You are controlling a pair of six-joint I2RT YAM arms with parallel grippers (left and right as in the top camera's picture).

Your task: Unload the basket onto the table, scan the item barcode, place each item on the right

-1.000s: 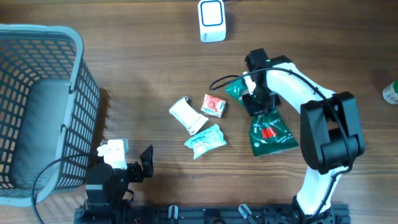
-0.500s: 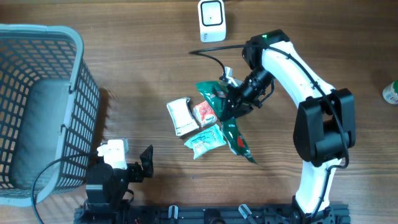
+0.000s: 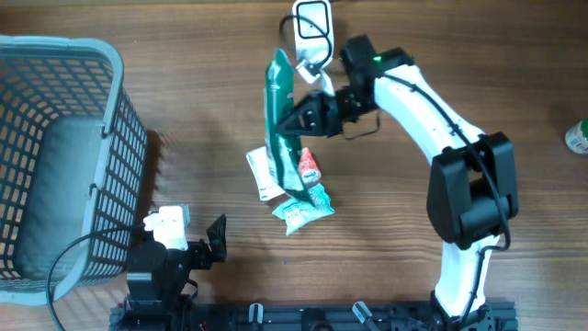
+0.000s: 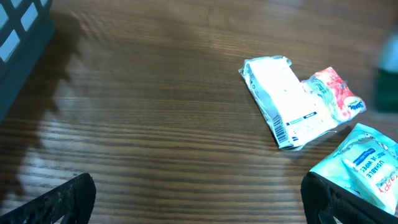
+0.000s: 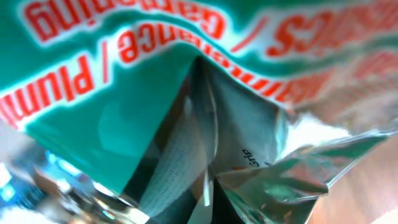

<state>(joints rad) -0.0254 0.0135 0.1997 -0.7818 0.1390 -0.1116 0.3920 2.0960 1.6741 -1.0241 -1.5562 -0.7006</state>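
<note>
My right fingers (image 3: 301, 114) are clenched on the green pouch (image 3: 278, 92), gripping it at about mid-length. It is off the desk (image 3: 184, 55) and turned on edge, so from above it shows as a narrow strip. Its long axis runs across the line of my fingers: one end reaches past the fingertips to just beside the white scanner (image 3: 312, 28), and the other hangs back over the small packets. In my right wrist view the pouch (image 5: 124, 93) fills most of the picture, with red lettering upside down and a silver creased fold right at the fingers. A second ago it lay flat on the desk on my arm's side of the packets. Half a second ago it was dangling over the red packet (image 3: 309, 165). Now it is raised, stood up lengthwise and carried toward the scanner. My left fingers (image 4: 199, 196) are spread wide and hold nothing, unchanged. Ahead of them lie the white packet (image 4: 283, 99), the red one and the teal packet (image 4: 364, 165), touching or overlapping.
</note>
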